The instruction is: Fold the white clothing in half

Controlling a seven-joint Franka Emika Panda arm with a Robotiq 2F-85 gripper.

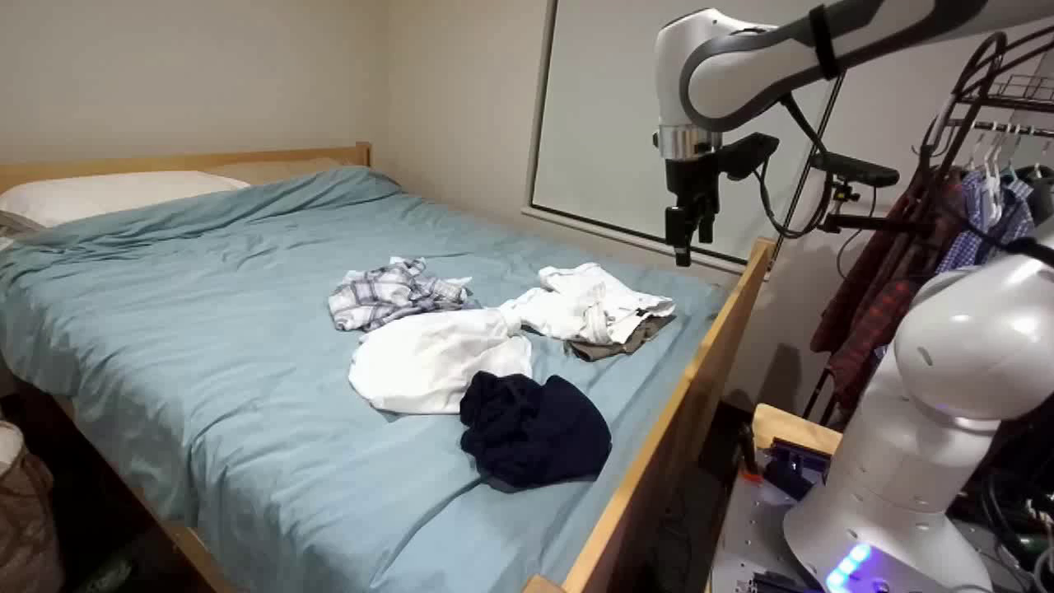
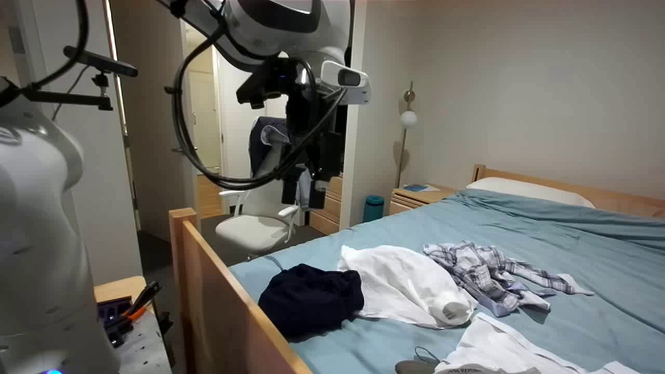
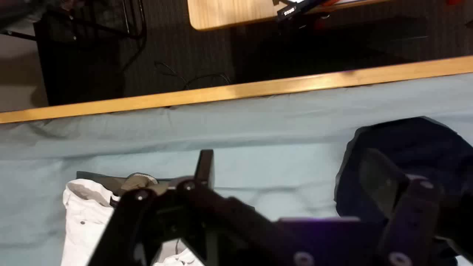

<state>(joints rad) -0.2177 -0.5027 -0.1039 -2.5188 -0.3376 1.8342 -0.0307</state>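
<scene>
While both exterior views put the gripper (image 2: 303,196) above the bed (image 1: 206,354), wrist view gives its state: fingers (image 3: 204,166) spread wide. One white garment (image 1: 436,362) lies there between plaid shirt (image 1: 385,295) and navy cloth (image 1: 535,432), another white garment (image 1: 576,303) on brown cloth (image 1: 608,351); can't tell which is the target. The latter's button (image 3: 82,222) shows only in wrist view. Chair (image 2: 252,231) and lamp (image 2: 409,119) only in an exterior view.

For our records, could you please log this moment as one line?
gripper: open, above bed | white clothing: rumpled, on bed | grasp: none
</scene>
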